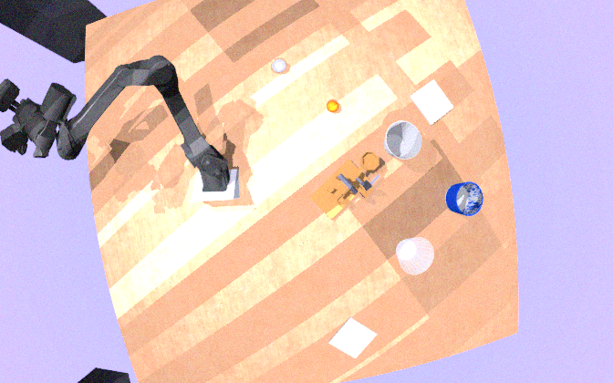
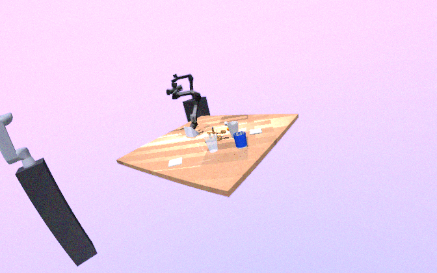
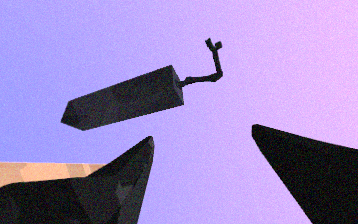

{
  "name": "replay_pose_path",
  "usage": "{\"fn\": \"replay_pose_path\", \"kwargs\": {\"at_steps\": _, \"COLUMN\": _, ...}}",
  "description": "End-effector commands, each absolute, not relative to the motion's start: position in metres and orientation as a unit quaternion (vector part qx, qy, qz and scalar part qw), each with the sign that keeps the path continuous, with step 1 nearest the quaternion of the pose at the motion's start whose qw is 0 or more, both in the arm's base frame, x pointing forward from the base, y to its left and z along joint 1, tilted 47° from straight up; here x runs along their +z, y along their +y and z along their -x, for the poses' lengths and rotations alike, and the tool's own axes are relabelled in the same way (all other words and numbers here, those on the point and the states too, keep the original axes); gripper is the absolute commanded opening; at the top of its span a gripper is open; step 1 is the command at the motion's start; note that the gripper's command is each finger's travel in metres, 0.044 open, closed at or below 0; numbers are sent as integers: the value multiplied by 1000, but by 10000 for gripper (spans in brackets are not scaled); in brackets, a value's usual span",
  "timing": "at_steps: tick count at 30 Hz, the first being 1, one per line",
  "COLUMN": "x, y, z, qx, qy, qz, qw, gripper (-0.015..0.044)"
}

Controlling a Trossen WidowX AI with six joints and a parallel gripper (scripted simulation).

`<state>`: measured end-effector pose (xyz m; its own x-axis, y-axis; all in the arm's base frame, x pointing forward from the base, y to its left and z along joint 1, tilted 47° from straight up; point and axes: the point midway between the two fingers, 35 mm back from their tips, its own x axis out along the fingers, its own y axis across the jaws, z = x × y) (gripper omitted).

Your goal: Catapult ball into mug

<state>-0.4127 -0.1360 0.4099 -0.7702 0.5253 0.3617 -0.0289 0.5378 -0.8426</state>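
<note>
The wooden table (image 1: 283, 283) (image 2: 208, 177) is the largest thing. On it stands the black arm (image 1: 98, 107) (image 2: 196, 110), bent away from the catapult. Its gripper (image 3: 201, 135) has the fingers wide apart, with nothing between them. The blue mug (image 1: 464, 199) (image 2: 240, 140) stands upright, between a white cup (image 1: 403, 139) (image 2: 233, 129) and a whitish one (image 1: 415, 255) (image 2: 212, 143). The orange-brown catapult (image 1: 330, 189) lies near the first cup. The small orange ball (image 1: 332, 106) rests on the table, apart from the catapult.
</note>
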Motion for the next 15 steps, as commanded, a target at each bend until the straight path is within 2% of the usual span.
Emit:
{"fn": "replay_pose_path", "kwargs": {"at_steps": 1, "x": 410, "y": -137, "z": 413, "qx": 456, "qy": -823, "qz": 150, "qw": 303, "gripper": 426}}
{"fn": "replay_pose_path", "kwargs": {"at_steps": 2, "x": 409, "y": -139, "z": 413, "qx": 456, "qy": -824, "qz": 147, "qw": 301, "gripper": 440}}
{"fn": "replay_pose_path", "kwargs": {"at_steps": 15, "x": 385, "y": -248, "z": 406, "qx": 433, "qy": -879, "qz": 13, "qw": 198, "gripper": 440}}
